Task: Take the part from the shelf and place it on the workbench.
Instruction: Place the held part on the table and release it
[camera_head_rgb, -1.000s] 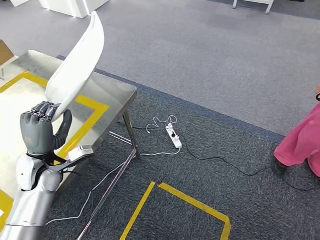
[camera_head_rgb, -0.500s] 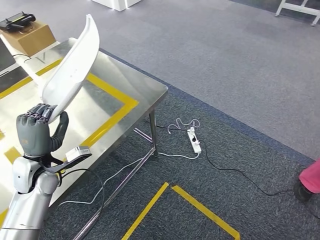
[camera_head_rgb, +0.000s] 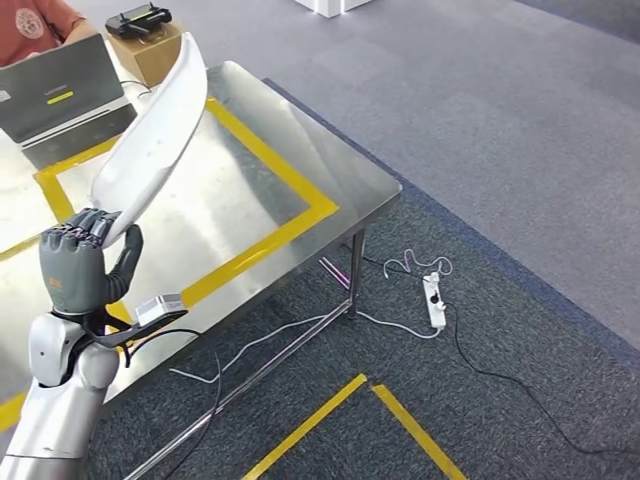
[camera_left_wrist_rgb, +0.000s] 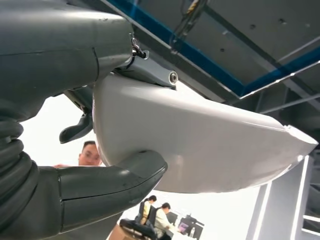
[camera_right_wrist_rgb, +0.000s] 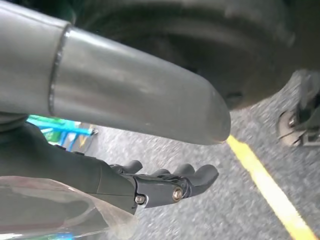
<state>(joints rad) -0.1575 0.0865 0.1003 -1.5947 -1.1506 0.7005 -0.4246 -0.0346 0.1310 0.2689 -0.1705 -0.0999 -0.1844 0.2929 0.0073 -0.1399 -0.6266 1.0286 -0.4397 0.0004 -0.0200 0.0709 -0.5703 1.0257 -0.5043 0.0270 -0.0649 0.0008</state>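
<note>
Part: a long, curved white shell (camera_head_rgb: 155, 135), held in the air above the near left of the counter, tilted up and away, not yet set down.
Left hand: (camera_head_rgb: 75, 265) closed around the lower end of the part; in the left wrist view the thumb (camera_left_wrist_rgb: 113, 182) is pressed under the shell and the darker fingers (camera_left_wrist_rgb: 149, 72) over its upper edge.
Right hand: (camera_right_wrist_rgb: 170, 185) hung low over the carpet; fingers held loosely straight and close together, nothing held.
Counter: steel top (camera_head_rgb: 355, 180) with a yellow taped frame (camera_head_rgb: 260, 250); a laptop (camera_head_rgb: 56, 95) and a cardboard box (camera_head_rgb: 151, 55) stand at the far left.
Risk, grip: the part is held by one end only, so a swing or slip of the long free end is judged likely.
Risk, placing: the laptop could be struck by the raised tip if the part is lowered towards the far left.
Risk, edge: a part laid close to the near edge could slide off.
Risk, floor: cables and a power strip (camera_head_rgb: 434, 300) lie on the carpet at the right, a snag for the feet.
</note>
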